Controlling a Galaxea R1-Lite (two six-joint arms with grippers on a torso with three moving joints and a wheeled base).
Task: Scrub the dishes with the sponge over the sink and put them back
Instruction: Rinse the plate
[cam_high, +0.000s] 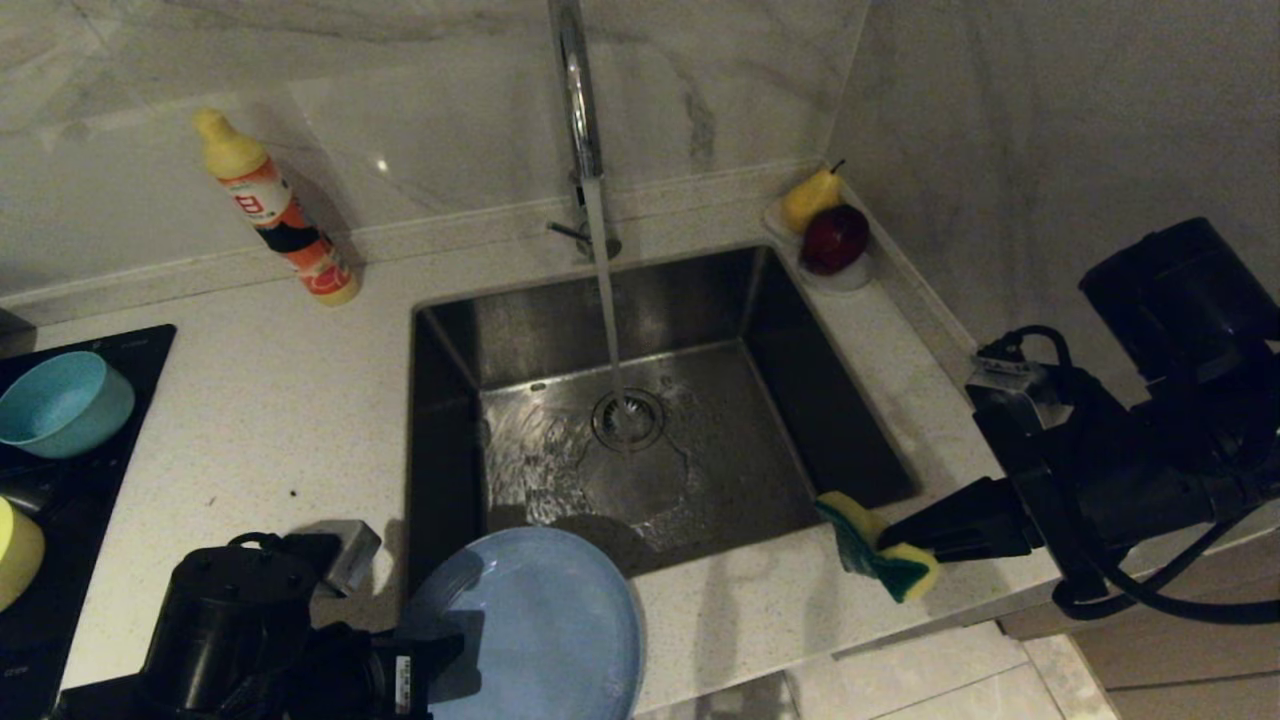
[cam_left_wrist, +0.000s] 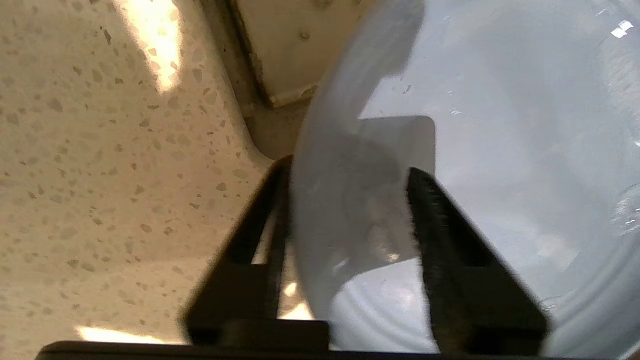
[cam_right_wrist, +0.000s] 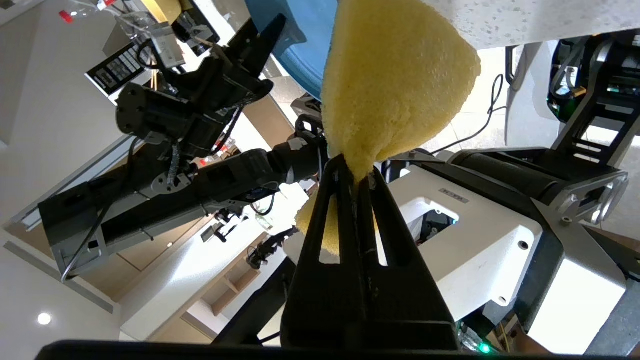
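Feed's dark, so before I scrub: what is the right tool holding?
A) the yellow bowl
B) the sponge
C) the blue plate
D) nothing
B: the right tool pinches the yellow sponge, held at the sink's near corner.

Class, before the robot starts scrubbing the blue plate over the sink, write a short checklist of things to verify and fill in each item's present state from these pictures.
1. Plate between the left gripper fingers: ok, one finger on each side of its rim.
2. Firm grip on the plate: cannot tell.
3. Sponge held by the right gripper: ok, pinched tight between its shut fingers.
4. Water running: ok, a stream falls from the faucet onto the drain.
5. Plate over the sink: not ok, it is at the front edge, partly over the counter.
6. Sponge over the sink: not ok, it is above the front right rim.
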